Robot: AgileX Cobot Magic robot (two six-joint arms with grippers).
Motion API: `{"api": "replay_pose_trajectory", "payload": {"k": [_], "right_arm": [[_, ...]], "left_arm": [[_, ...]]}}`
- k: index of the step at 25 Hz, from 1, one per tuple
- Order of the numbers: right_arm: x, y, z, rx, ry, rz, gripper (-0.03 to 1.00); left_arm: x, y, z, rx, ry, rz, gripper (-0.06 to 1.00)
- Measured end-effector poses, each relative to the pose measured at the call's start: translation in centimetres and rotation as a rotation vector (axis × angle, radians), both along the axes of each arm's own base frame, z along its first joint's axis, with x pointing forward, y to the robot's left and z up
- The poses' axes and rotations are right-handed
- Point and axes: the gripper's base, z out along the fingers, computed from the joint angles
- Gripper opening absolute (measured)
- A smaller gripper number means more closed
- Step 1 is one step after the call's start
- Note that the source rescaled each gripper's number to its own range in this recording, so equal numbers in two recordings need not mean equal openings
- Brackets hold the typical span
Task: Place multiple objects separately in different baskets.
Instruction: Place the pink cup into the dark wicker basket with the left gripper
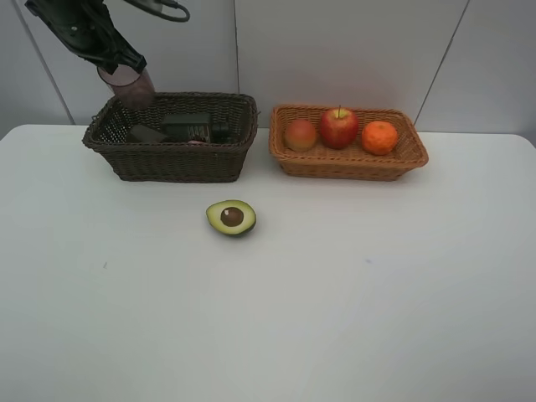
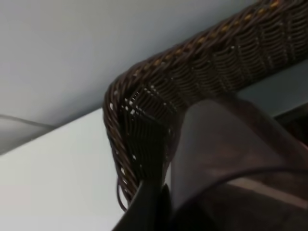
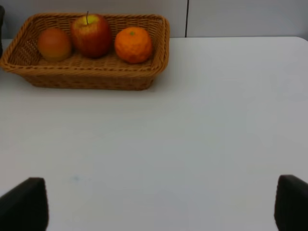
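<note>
— On the white table [image 1: 335, 301], what is seen of the two baskets?

— Two woven baskets are set side by side along the far edge, near the wall. The dark brown basket [image 1: 172, 159] is placed on the left and the light orange-tan basket [image 1: 347, 163] just to its right, with a narrow gap left between them.

— What is held in each?

— Three fruits are lined up in the tan one: a peach-coloured fruit [image 1: 300, 134] at the left end, a red apple [image 1: 338, 127] in the middle and an orange tangerine [image 1: 379, 137] at the right end. Dark items are seen lying in the brown one, among them what looks like the dark green pump bottle [image 1: 188, 127]; the rest cannot be told apart.

— And the halved avocado [image 1: 231, 217]?

— It is left on the bare table, cut face and stone turned up, in front of the right part of the brown basket and apart from both baskets.

— How is the left gripper [image 1: 117, 63] found?

— It is pressed together on a translucent mauve cup [image 1: 130, 86], which is held tilted over the brown basket's far left corner. In the left wrist view the cup [image 2: 226, 154] is seen close beside that corner's woven rim [image 2: 144, 96].

— And the right gripper [image 3: 159, 207]?

— Its fingers [image 3: 24, 202] are spread wide over bare table, nothing between them, well apart from the tan basket [image 3: 86, 72].
</note>
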Motion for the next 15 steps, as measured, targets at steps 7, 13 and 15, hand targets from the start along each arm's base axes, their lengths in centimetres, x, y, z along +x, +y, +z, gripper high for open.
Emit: {"api": "replay_pose_trajectory", "payload": {"k": [7, 13, 15], "right_arm": [[0.0, 0.0, 0.0, 0.0, 0.0, 0.0, 1.0], [0.0, 0.0, 0.0, 0.0, 0.0, 0.0, 1.0], [0.0, 0.0, 0.0, 0.0, 0.0, 0.0, 1.0]], "left_arm": [[1.1, 0.1, -1.4, 0.083, -0.038, -0.048, 0.0], [1.5, 0.1, -1.1, 0.1, -0.087, -0.076, 0.0], [1.5, 0.1, -1.1, 0.101, -0.09, -0.077, 0.0]]}}
